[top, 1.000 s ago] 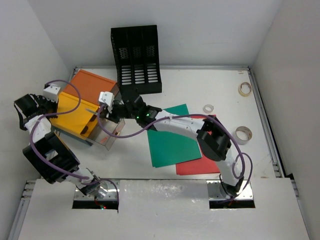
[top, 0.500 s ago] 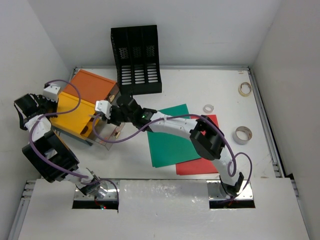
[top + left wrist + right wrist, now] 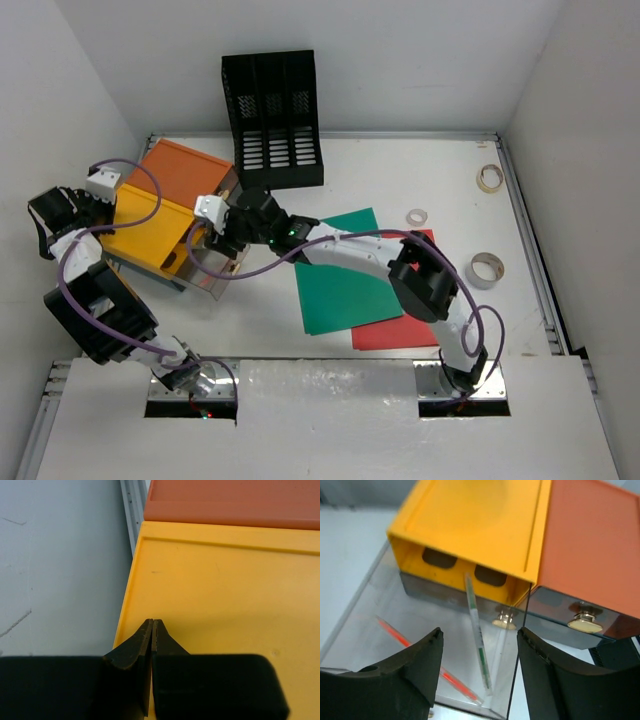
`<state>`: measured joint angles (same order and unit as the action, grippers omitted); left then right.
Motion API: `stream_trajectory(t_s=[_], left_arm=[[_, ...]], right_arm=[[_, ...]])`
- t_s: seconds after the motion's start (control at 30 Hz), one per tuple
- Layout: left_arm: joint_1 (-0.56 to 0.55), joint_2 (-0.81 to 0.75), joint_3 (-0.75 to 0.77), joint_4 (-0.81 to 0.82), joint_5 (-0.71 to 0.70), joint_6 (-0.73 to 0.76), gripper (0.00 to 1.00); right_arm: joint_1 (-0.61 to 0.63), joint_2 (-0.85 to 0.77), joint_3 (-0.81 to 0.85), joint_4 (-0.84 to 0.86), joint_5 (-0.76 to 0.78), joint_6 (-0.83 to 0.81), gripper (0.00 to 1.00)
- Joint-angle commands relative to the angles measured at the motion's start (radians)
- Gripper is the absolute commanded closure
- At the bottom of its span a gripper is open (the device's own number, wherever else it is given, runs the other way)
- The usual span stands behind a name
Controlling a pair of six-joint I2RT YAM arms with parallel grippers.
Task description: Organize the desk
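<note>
On the left of the white desk [image 3: 400, 170] stands the orange-and-yellow drawer box [image 3: 165, 200], with its clear drawer [image 3: 205, 265] pulled out from the yellow half. My right gripper [image 3: 480, 630] hovers open above that drawer and holds nothing. A green pen [image 3: 482, 657] leans inside the drawer [image 3: 380, 610], and a red pen [image 3: 420, 655] lies on the drawer's floor. My left gripper [image 3: 152, 621] is shut and empty, its tips over the yellow top [image 3: 225, 590] near its left edge. The top view shows the right gripper [image 3: 224, 240] over the drawer.
A black mesh file rack [image 3: 272, 120] stands at the back. A green sheet [image 3: 345, 280] overlaps a red sheet [image 3: 405, 325] at mid-desk, under the right arm. Three tape rolls [image 3: 489, 178], [image 3: 416, 216], [image 3: 486, 268] lie to the right. White walls enclose the desk.
My right gripper has opened over the clear drawer and shifted slightly there. The left arm has not moved.
</note>
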<state>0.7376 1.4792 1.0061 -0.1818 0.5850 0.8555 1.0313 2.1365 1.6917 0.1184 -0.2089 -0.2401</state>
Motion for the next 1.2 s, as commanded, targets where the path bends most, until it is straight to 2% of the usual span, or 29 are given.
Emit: stream_trajectory(t_s=[0.0, 0.1, 0.2, 0.23, 0.27, 0.33, 0.37, 0.53, 0.67, 0.9, 1.17], left_arm=[[-0.001, 0.047, -0.021, -0.142, -0.042, -0.015, 1.0], [-0.001, 0.046, -0.02, -0.14, -0.04, -0.015, 1.0], [-0.003, 0.047, -0.018, -0.14, -0.036, -0.016, 1.0], [-0.003, 0.047, -0.018, -0.139, -0.036, -0.015, 1.0], [-0.001, 0.047, -0.018, -0.139, -0.036, -0.013, 1.0], [-0.003, 0.049, -0.02, -0.14, -0.037, -0.012, 1.0], [-0.001, 0.049, -0.017, -0.145, -0.04, -0.01, 1.0], [-0.003, 0.049, -0.017, -0.148, -0.039, -0.004, 1.0], [-0.003, 0.055, -0.02, -0.143, -0.033, -0.01, 1.0], [-0.003, 0.055, -0.023, -0.139, -0.036, 0.004, 1.0], [-0.003, 0.058, -0.02, -0.157, -0.016, 0.031, 1.0]], right_arm=[[0.01, -0.133, -0.02, 0.13, -0.007, 0.148, 0.41], [0.01, -0.242, -0.096, 0.223, -0.011, 0.261, 0.44], [0.01, -0.314, -0.275, 0.3, 0.028, 0.335, 0.6], [0.01, -0.347, -0.379, 0.372, 0.031, 0.36, 0.74], [0.01, -0.357, -0.42, 0.397, 0.039, 0.369, 0.82], [0.012, -0.371, -0.502, 0.425, 0.106, 0.427, 0.97], [0.012, -0.369, -0.518, 0.422, 0.123, 0.446, 1.0], [0.015, -0.307, -0.563, 0.411, 0.187, 0.568, 1.0], [0.019, -0.224, -0.561, 0.454, 0.18, 0.674, 1.0], [0.024, -0.058, -0.382, 0.532, 0.121, 0.746, 1.0], [0.023, 0.127, -0.175, 0.602, 0.137, 0.765, 1.0]])
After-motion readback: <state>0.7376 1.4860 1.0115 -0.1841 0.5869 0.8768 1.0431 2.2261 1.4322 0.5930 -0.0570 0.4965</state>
